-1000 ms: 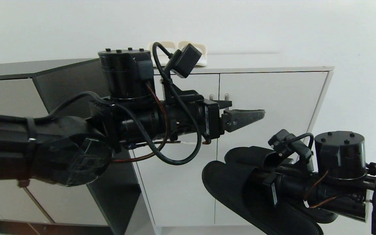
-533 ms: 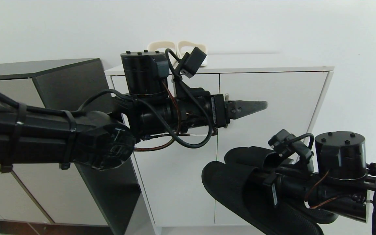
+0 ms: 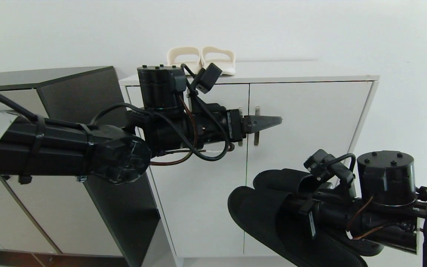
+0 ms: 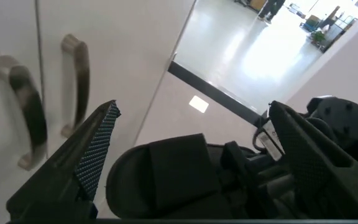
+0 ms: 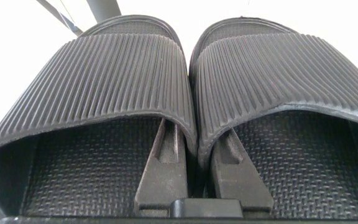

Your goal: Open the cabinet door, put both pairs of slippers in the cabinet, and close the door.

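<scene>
The white cabinet stands with both doors shut, the seam between them running straight down the middle. Two upright handles flank that seam: the left door's handle is partly covered by the left gripper, and the right door's handle shows just behind the gripper's tip. A dark cabinet butts against the white one's left edge, closing off that side; to the right of the white cabinet there is only plain wall.

The left arm reaches level across the doors at handle height. In its wrist view the left gripper has its fingers spread wide, with nothing between them, near the handles.

The right arm sits lower and to the right, in front of the right door. Its gripper is clamped on the black slippers – one finger under each strap, pinching the inner sides together. The pair hangs clear of the door, toes pointing left.

The cream slippers lie side by side on the cabinet's top, toward the back.
</scene>
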{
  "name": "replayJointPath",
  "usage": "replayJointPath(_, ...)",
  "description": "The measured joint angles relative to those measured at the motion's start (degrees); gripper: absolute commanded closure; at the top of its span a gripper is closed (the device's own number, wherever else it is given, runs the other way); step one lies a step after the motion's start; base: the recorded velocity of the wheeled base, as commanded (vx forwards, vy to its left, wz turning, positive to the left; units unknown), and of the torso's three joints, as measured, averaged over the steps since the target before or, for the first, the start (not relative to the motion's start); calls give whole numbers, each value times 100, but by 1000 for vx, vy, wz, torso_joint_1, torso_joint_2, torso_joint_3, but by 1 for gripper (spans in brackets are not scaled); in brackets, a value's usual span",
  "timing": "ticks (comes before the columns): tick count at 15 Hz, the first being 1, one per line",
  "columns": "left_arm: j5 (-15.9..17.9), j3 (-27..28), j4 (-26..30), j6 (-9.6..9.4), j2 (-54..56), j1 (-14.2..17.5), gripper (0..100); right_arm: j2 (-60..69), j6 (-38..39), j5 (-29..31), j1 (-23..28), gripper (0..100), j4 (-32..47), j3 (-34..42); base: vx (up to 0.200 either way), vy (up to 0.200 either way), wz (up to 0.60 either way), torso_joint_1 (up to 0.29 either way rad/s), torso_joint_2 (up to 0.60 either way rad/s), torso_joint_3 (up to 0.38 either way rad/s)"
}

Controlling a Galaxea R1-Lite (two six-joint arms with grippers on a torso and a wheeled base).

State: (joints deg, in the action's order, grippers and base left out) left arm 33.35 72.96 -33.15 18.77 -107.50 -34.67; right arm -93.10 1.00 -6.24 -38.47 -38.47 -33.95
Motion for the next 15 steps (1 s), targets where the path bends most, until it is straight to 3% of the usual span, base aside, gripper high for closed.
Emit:
replayJointPath(6, -423, 283, 2, -9, -280, 22, 0, -21, -32, 9, 2, 100, 0, 5, 0, 0, 0, 0, 0, 0)
replayJointPath(8, -605, 389, 13, -90, -407, 6, 0, -32, -32, 11, 0, 100, 0, 5, 0, 0, 0, 0, 0, 0)
replayJointPath(15, -735, 540, 2, -112, -640, -5, 0, -72, -22, 11, 0, 100, 0, -6, 0, 0, 0, 0, 0, 0)
